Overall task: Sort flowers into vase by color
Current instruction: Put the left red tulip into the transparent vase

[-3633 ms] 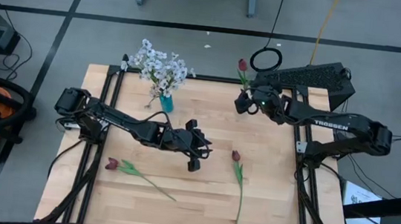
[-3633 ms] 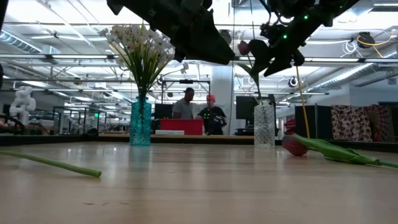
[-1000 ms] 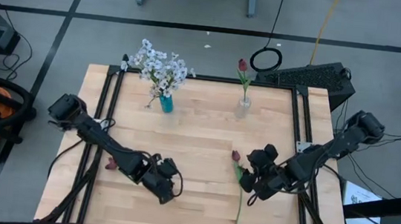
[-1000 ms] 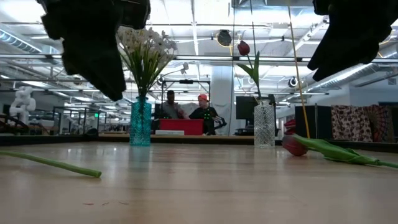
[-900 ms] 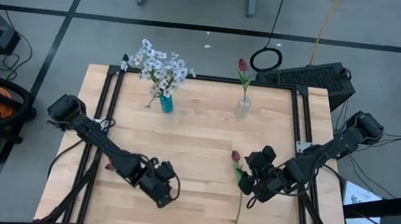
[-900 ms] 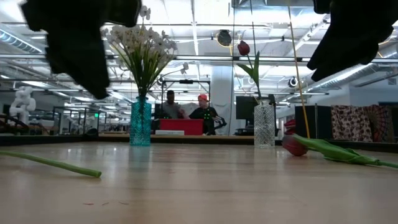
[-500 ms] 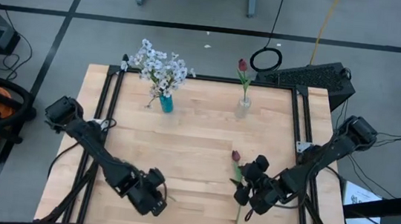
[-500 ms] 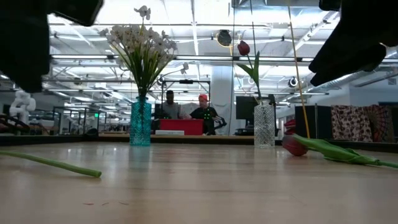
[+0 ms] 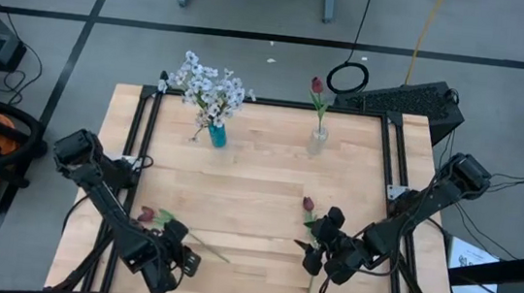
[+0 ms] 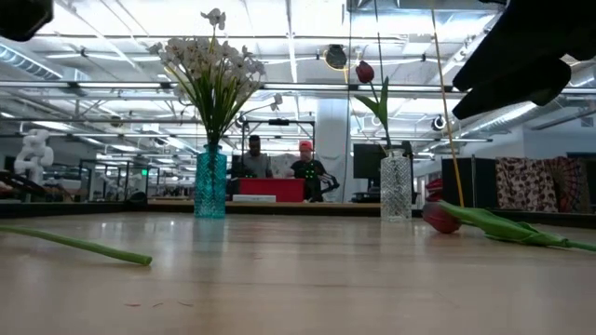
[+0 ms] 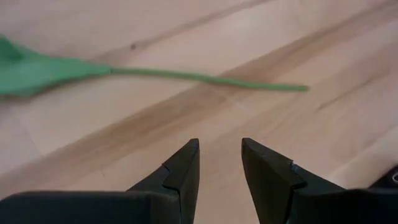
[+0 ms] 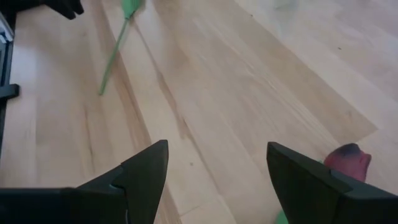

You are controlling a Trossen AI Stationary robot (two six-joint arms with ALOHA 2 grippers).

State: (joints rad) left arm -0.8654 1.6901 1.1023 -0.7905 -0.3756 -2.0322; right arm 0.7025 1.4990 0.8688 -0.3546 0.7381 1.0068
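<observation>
Two dark red tulips lie flat on the wooden table. The left tulip (image 9: 146, 214) has its stem (image 11: 205, 78) running mainly to the right. My left gripper (image 9: 184, 257) hovers open just above the table near that stem's free end (image 11: 219, 146). The right tulip (image 9: 309, 204) lies with its stem pointing to the near edge; its bud (image 12: 347, 158) shows beside my right gripper (image 12: 217, 149). My right gripper (image 9: 312, 256) is wide open above this stem. The white sprays (image 9: 210, 87) stand in a blue vase (image 9: 216, 134). A third tulip (image 9: 317, 85) stands in a clear vase (image 9: 317, 140).
Both vases stand near the table's far edge, the blue vase (image 10: 210, 181) left of the clear one (image 10: 395, 186). Bare wood lies between them and the grippers. Black frame rails (image 9: 134, 153) run along the table's left and right sides. People sit in the room beyond the table.
My left gripper has swung toward the near left corner and come low over the table, uncovering the left tulip. My right gripper has shifted slightly left and toward the near edge, over the right tulip's stem. The flowers have not moved.
</observation>
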